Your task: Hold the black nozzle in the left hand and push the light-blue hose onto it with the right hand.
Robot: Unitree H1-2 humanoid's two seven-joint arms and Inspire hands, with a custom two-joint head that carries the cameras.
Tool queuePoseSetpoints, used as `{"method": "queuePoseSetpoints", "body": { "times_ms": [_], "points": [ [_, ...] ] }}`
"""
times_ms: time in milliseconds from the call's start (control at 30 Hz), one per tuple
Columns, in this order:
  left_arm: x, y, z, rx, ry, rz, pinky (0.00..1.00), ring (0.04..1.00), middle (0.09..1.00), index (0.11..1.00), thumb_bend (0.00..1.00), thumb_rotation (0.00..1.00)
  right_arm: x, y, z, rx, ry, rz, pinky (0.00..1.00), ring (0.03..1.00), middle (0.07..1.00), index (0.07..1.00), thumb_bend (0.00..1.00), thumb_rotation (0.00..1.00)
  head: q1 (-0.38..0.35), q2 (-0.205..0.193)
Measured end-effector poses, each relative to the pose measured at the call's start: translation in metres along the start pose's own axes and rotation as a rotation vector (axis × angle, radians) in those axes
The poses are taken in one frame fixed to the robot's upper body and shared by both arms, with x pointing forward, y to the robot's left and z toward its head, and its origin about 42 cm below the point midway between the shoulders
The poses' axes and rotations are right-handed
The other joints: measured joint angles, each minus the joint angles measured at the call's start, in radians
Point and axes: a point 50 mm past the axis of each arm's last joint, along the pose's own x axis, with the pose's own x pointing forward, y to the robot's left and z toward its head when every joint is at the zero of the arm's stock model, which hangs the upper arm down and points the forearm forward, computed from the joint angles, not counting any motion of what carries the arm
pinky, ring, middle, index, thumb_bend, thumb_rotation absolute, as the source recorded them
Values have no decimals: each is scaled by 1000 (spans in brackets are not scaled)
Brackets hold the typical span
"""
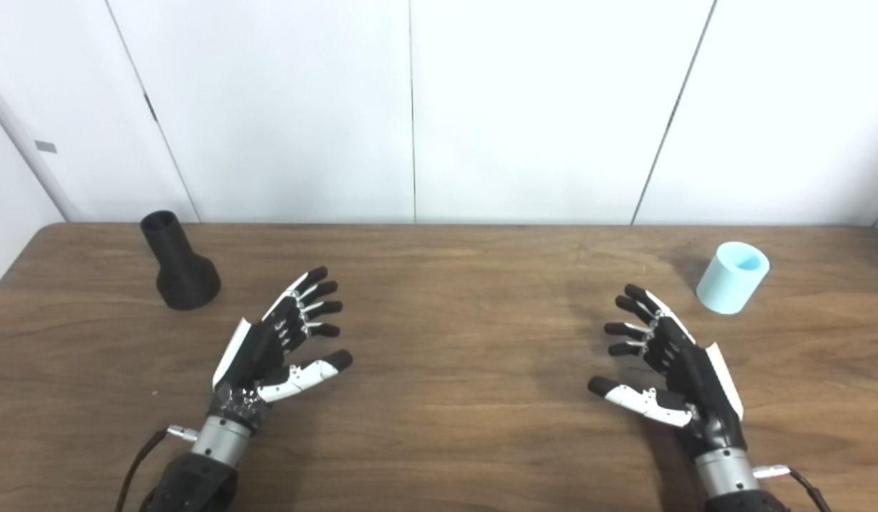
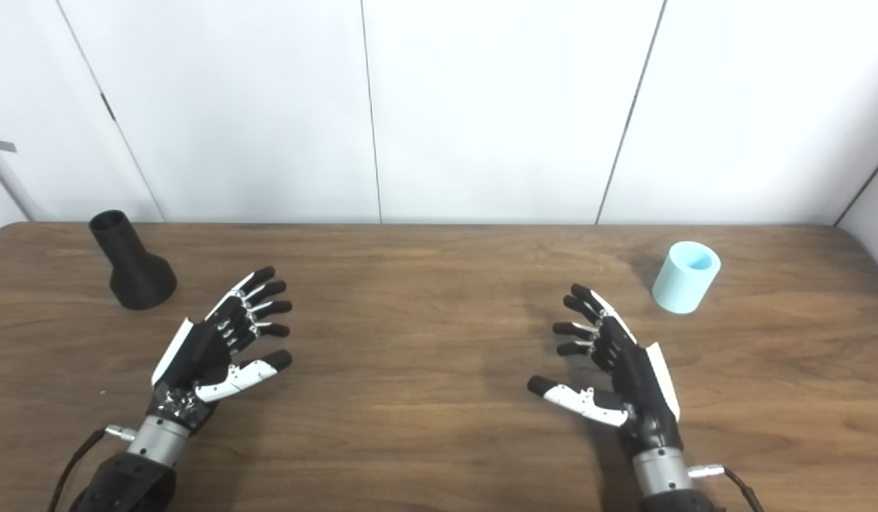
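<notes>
My left robot hand (image 1: pixel 279 341): over the desk, fingers spread and apart, palm turned inward, holding nothing.
My right robot hand (image 1: pixel 667 359): mirrors the left, fingers fanned, thumb reaching inward, also empty.
Cut off: both my forearms run out of the bottom edge of the picture; a cable at each wrist leaves the view too.
Hard to make out: whether my palms touch the desk or hang just above it, I cannot tell.
Black nozzle (image 1: pixel 177 261): beyond my left robot hand and to its outer side, apart from it, standing on its wide flared base with the narrow open neck up, leaning a little; matte black.
Light-blue hose (image 1: pixel 732 277): a short, thick-walled tube, beyond my right robot hand and to its outer side, near the fingertips but not touching, open end upward.
Desk (image 1: pixel 453 427): dark wood grain, with white wall panels behind.
</notes>
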Motion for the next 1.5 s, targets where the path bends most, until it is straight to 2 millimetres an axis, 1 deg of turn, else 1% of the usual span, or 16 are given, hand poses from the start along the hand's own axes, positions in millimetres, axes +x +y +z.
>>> {"method": "queuePoseSetpoints", "body": {
  "times_ms": [300, 500, 600, 700, 733, 833, 900, 967, 1000, 1033, 1100, 1200, 1267, 1333, 1433, 1500],
  "points": [
    [0, 0, 0, -1, 0, -1, 681, 811, 885, 927, 792, 233, 0, 0, 0, -2, 0, 0, 611, 729, 845, 866, 824, 216, 0, 0],
    [0, 0, 0, -1, 0, 0, 674, 807, 880, 926, 792, 241, 0, 0, 1, -3, -3, 0, 611, 724, 844, 865, 823, 212, 0, 3],
    [0, 0, 0, -1, 0, -1, 686, 807, 879, 926, 794, 233, 0, 0, 1, -2, -4, 0, 607, 722, 844, 868, 813, 201, 67, -9],
    [1, -3, -1, -5, -2, -4, 691, 805, 875, 922, 803, 205, 0, -3, -2, 9, -10, 3, 611, 738, 851, 874, 790, 174, 168, -29],
    [2, -4, -1, -8, -7, -5, 691, 807, 877, 920, 803, 201, -1, -6, -4, 13, -12, 8, 615, 745, 855, 878, 779, 151, 169, -29],
    [9, -11, -2, -21, -24, -10, 679, 811, 883, 919, 799, 204, 0, -18, -8, 39, -33, 12, 605, 743, 847, 878, 732, 75, 299, -64],
    [13, -16, -3, -18, -35, -10, 670, 807, 883, 918, 800, 217, 0, -23, -7, 59, -31, 11, 569, 716, 823, 863, 729, 77, 316, -69],
    [15, -22, -3, -10, -36, -11, 673, 810, 884, 922, 791, 215, -1, -24, 0, 63, -24, 8, 510, 670, 792, 825, 740, 91, 336, -77],
    [16, -26, -3, -12, -38, -13, 673, 810, 883, 920, 783, 210, -2, -23, 7, 44, -22, 6, 481, 643, 773, 805, 799, 187, 337, -77],
    [17, -29, -3, -17, -39, -12, 669, 806, 880, 914, 781, 205, -2, -21, 12, 20, -26, 6, 462, 628, 759, 792, 838, 232, 339, -77],
    [19, -33, -2, -12, -41, 2, 657, 794, 871, 904, 776, 193, 0, -19, 17, -13, -26, -3, 441, 612, 745, 778, 879, 276, 341, -80],
    [19, -32, 1, 16, -47, 84, 573, 669, 755, 820, 782, 193, 0, -18, 15, -31, -15, -11, 416, 588, 725, 759, 933, 341, 341, -83],
    [17, -29, 3, 34, -49, 199, 481, 568, 666, 765, 746, 176, 0, -18, 15, -33, -10, -15, 408, 582, 717, 745, 954, 364, 347, -87],
    [10, -27, 6, 56, -43, 323, 392, 484, 588, 704, 698, 116, 1, -19, 15, -34, -5, -19, 403, 580, 714, 737, 970, 382, 353, -90],
    [0, -24, 9, 87, -18, 485, 367, 465, 547, 644, 650, 49, 4, -19, 14, -37, 9, -20, 400, 573, 703, 725, 996, 403, 357, -94],
    [-6, -17, 9, 116, -10, 570, 379, 471, 549, 631, 628, 44, 7, -18, 14, -40, 9, -19, 399, 571, 698, 721, 999, 402, 364, -98]
  ]
}}
